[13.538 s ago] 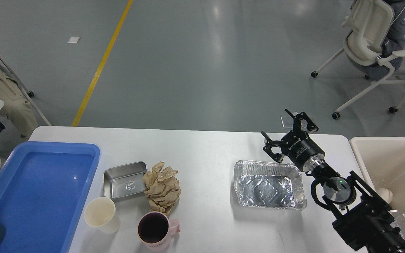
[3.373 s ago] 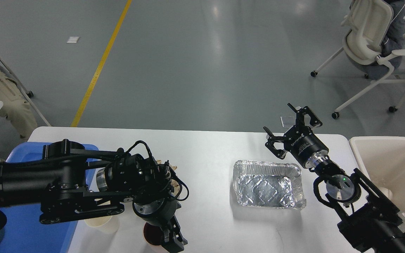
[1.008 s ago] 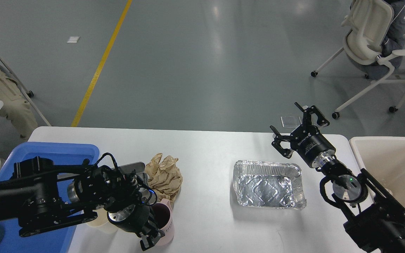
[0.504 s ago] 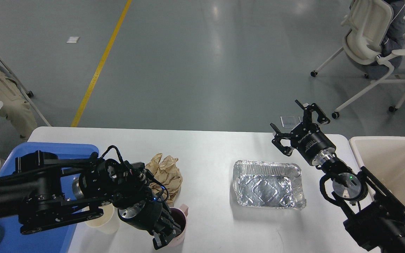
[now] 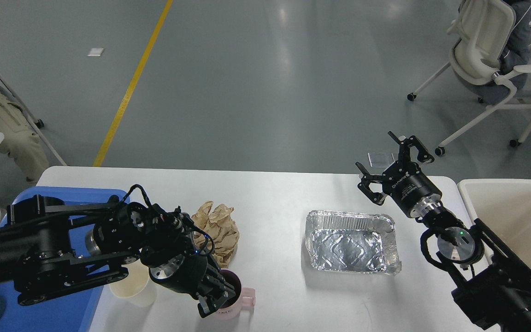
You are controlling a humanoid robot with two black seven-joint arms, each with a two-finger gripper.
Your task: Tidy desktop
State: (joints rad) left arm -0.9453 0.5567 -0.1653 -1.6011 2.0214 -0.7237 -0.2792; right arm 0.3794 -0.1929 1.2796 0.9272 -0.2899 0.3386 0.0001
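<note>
Turning pink mug's handle rightward: left gripper (image 5: 217,297).

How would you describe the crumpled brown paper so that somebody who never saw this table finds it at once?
Start at the blue tray on the left end of the white desktop. Just right of it, behind the black left arm, lies the crumpled brown paper. It is the only soft, wrinkled, tan lump; the pink mug and the foil tray nearby are rigid containers.

Foil tray (image 5: 351,243), crumpled paper (image 5: 217,226), pink mug (image 5: 238,299), blue tray (image 5: 62,313).
</note>
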